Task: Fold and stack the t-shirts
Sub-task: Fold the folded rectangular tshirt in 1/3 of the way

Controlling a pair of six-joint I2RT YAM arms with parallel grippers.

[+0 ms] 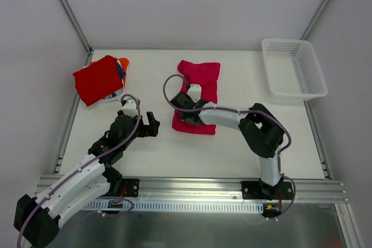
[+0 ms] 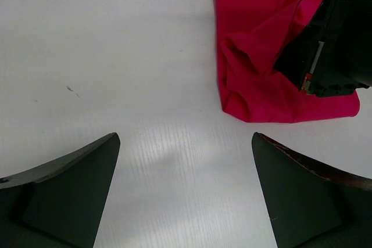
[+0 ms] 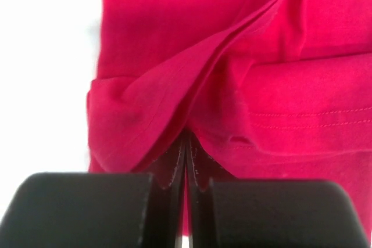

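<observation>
Magenta t-shirt [image 1: 203, 76], one, partly folded, lies at the table [image 1: 192, 149] centre toward 12 o'clock. Right gripper [image 3: 186, 146] is on its near-left part, at 7 o'clock of the cloth. Fingers are clenched tight, pinching a raised fold of the magenta fabric. Left gripper [image 2: 185, 143] is at 9 o'clock of that shirt, near but apart from it, over bare table, fingers spread wide and grasping nothing.

One stack sits at 10 o'clock of the table. Its top piece is one red t-shirt [image 1: 97, 78], folded square. Edges poke out at the stack's 3 o'clock side: one orange [image 1: 124, 62], one blue [image 1: 120, 72], one white [image 1: 110, 98].

One white mesh basket [image 1: 290, 91] is at 2 o'clock, well apart from the shirts. Two arms in total, both reaching in from 6 o'clock.
</observation>
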